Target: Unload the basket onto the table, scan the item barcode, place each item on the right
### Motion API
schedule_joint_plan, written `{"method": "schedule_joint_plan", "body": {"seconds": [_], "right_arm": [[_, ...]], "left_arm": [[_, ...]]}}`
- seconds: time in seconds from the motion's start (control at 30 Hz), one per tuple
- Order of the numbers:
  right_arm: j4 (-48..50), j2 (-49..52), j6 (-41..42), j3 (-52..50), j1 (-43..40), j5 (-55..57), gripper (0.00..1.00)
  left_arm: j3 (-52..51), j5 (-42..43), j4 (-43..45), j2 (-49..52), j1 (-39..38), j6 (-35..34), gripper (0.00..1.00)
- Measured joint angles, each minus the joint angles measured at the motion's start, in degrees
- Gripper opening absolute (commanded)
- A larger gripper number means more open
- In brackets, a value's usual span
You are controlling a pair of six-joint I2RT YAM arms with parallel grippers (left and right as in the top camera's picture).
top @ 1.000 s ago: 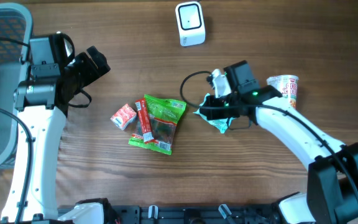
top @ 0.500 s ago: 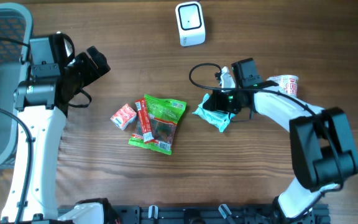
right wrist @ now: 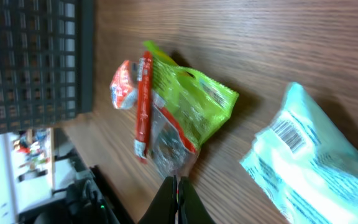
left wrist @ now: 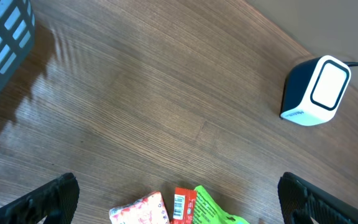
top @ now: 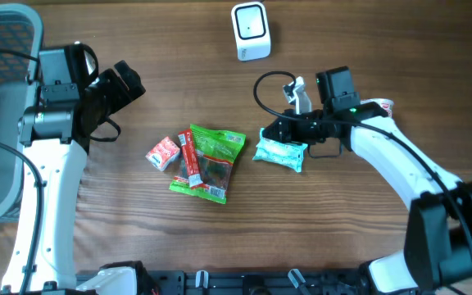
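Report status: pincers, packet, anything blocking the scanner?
Left pincer open, near basket. Right pincer shut, empty, beside teal packet; barcode showing. Nothing between it and scanner.

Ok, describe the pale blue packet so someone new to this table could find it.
On the wooden table, go down and right from the white scanner to the right gripper. The packet lies beside it, the only pale blue-green one, barcode up; the snacks left of it are green and red.

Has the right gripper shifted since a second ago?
Yes. The right gripper has moved up the overhead picture toward the scanner, off the teal packet.
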Motion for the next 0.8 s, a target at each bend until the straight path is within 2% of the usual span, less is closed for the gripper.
{"method": "schedule_joint_plan", "body": {"seconds": [0.13, 0.33, 0.47, 0.57, 0.67, 0.8], "right_arm": [[-1.9, -0.1, -0.1, -1.4, 0.0, 6.9, 0.04], [7.5, 3.3, 1.9, -7.2, 0.0, 15.2, 0.04], [8.4, 6.3, 4.4, -7.6, 0.0, 17.4, 0.04], [7.0, 6.3, 5.8, -7.0, 0.0, 17.9, 0.04], [2.1, 5.1, 3.5, -4.7, 0.0, 17.5, 0.04], [-2.0, -3.7, 1.8, -1.3, 0.0, 16.1, 0.04]], "left_arm": [[0.0, 0.0, 0.0, 0.0, 0.0, 0.0, 1.00], [0.0, 0.0, 0.0, 0.0, 0.0, 0.0, 1.00], [0.0, 0.0, 0.0, 0.0, 0.0, 0.0, 1.00], [0.0, 0.0, 0.0, 0.0, 0.0, 0.0, 1.00], [0.0, 0.0, 0.0, 0.0, 0.0, 0.0, 1.00], [0.0, 0.0, 0.0, 0.0, 0.0, 0.0, 1.00]]}}
